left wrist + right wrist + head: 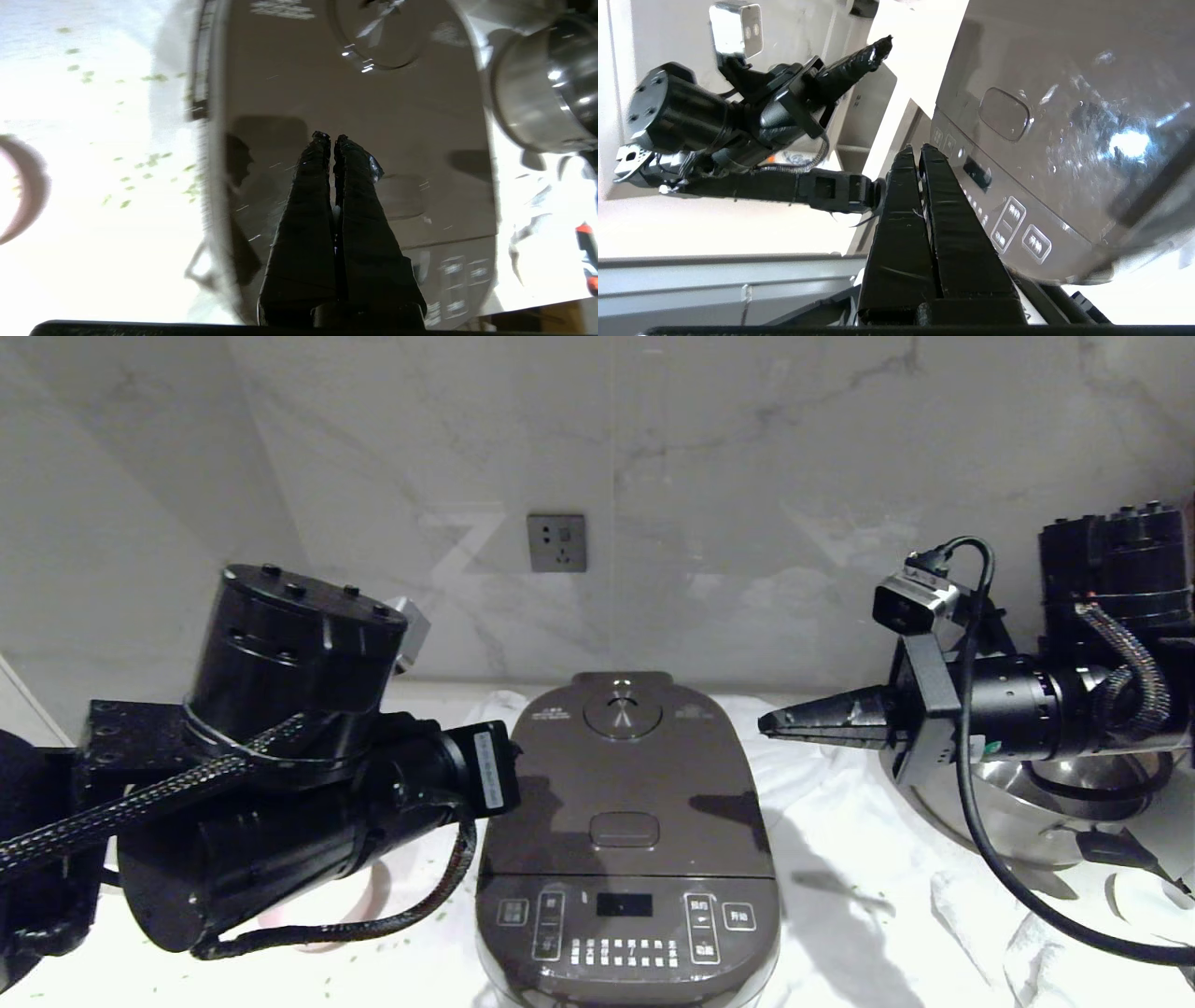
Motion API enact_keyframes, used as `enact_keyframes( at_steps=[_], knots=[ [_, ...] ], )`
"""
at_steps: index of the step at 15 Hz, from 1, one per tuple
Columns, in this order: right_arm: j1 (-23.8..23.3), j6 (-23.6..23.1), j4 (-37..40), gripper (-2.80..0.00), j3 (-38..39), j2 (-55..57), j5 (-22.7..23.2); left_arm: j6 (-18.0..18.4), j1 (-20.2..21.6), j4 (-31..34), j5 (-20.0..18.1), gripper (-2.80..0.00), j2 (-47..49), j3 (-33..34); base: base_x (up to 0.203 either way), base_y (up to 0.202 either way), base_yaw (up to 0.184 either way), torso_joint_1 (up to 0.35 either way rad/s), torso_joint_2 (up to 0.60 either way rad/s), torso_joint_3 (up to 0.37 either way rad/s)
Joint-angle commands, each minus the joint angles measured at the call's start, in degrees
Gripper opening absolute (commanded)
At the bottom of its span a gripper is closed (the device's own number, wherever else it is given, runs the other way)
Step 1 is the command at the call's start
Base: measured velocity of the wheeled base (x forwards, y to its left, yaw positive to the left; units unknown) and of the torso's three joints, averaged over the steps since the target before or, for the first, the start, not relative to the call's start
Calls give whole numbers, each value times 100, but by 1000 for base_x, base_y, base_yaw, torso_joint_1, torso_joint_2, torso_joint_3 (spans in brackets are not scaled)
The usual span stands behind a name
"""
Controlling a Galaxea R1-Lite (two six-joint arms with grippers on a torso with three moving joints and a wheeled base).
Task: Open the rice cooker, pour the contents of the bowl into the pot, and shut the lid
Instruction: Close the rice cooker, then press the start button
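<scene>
Black and bulky, the left arm reaches in from the left at the near side of the rice cooker (625, 831), its wrist pointing right toward the cooker's side; the left gripper (329, 138) hangs above the lid (621, 775) with its two fingers pressed together on nothing. The right arm comes in from the far right, held level above a shiny steel pan (1018, 803), and the right gripper (764, 724) points left toward the cooker, just beside the lid's right edge, its fingers likewise closed and empty. The dark brown cooker stands in the middle on a white cloth (868, 859), lid down, with a round steam vent at the far end and an oval button near the front. Its front panel carries a small dark display and white Chinese labels, too small to read. A pink bowl (23, 191) sits left of the cooker, with green bits (149, 161) scattered on the table between them. A grey wall socket (556, 542) is set in the marble wall behind.
</scene>
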Motion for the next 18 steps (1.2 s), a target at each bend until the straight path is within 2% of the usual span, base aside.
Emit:
enact_keyframes(
  at_steps=[1,3,7,9,12,14,15,16,18],
  knots=[
    [-61,8,-22,-280,262,-756,-396,113,234,-11,20,-280,-844,314,0,0,0,0,0,0],
    [-139,-41,-22,-280,361,-1252,-1128,494,379,-10,22,-280,-1784,596,0,0,0,0,0,0],
    [-393,-397,170,-280,519,-1956,-2195,1939,1001,-9,17,-280,-4007,1399,0,0,0,0,0,0],
    [-397,-547,156,-280,693,-2149,-2649,2569,1722,85,26,-280,-4844,1706,0,0,0,0,0,0],
    [-401,-1073,145,-280,920,-2238,-3240,3365,2887,458,36,-280,-5522,1498,0,0,0,0,0,0],
    [-405,-1527,-45,-280,1275,-2255,-3385,3708,3648,695,38,-280,-5844,1349,0,0,0,0,0,0],
    [-399,-1571,-274,-280,1363,-2263,-3406,3767,3951,895,34,-280,-5994,1349,0,0,0,0,0,0],
    [-397,-1572,-396,-280,1384,-2320,-3424,3798,4188,1125,22,-280,-6226,1404,0,0,0,0,0,0],
    [-397,-1599,-438,-280,1489,-2517,-3376,3858,4348,1325,7,-280,-6667,1726,0,0,0,0,0,0]
  ],
)
